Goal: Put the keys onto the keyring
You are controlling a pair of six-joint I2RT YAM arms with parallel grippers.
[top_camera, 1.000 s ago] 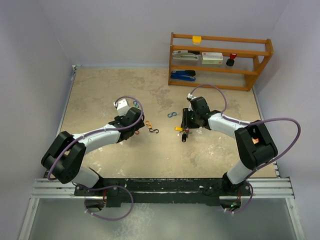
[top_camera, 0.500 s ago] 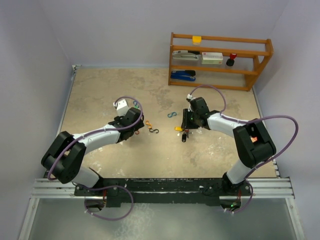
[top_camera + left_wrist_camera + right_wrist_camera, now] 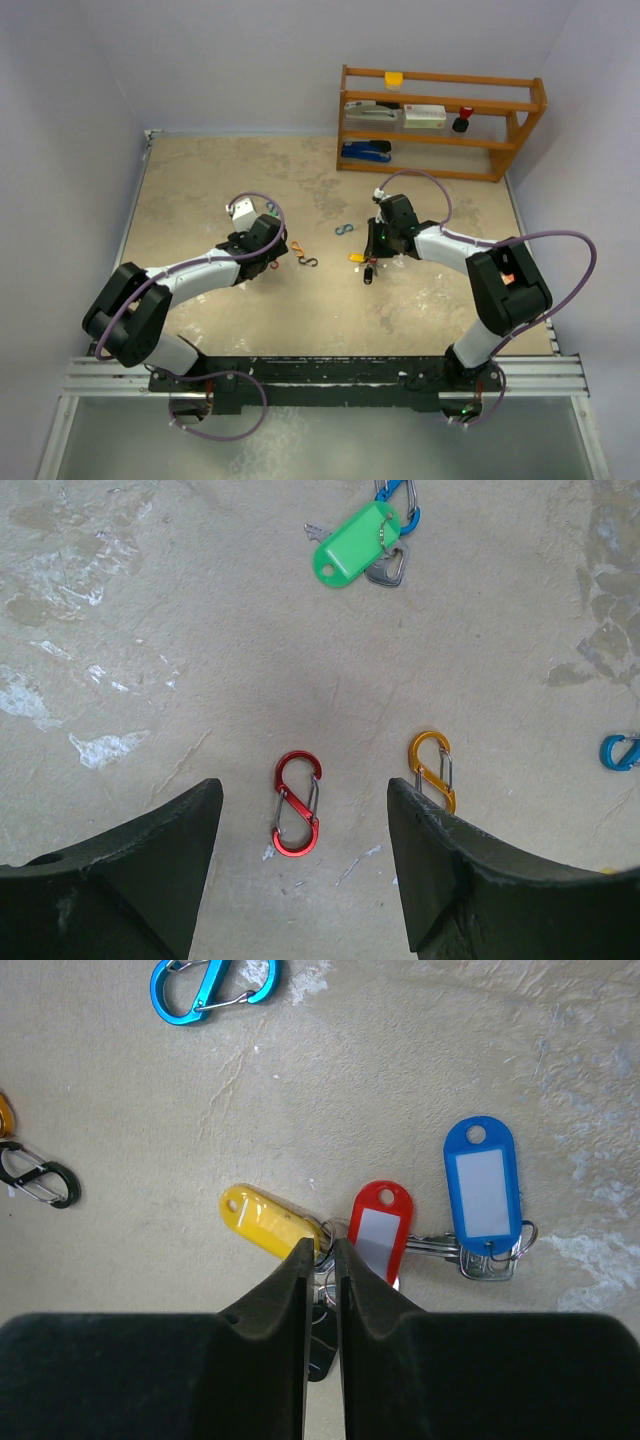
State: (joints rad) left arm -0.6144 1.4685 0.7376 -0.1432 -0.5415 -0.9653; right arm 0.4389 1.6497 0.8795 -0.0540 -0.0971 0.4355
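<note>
- My right gripper [image 3: 322,1245] is nearly closed, with only a thin slit between the jaws. Its tips sit at the ring joining the yellow tag [image 3: 268,1224] and the red tag [image 3: 378,1232]; I cannot tell whether it grips.
- The blue tag [image 3: 482,1185] lies just beside them, mid-table, well clear of every table [image 3: 200,180] edge.
- My left gripper [image 3: 303,788] hangs wide open and holds nothing, above the red clip [image 3: 297,805]. The orange clip [image 3: 432,770] lies by its right finger.
- The green-tagged key [image 3: 355,542] lies beyond, with bare surface between.
- The wooden shelf [image 3: 440,120] lines the far right edge.
</note>
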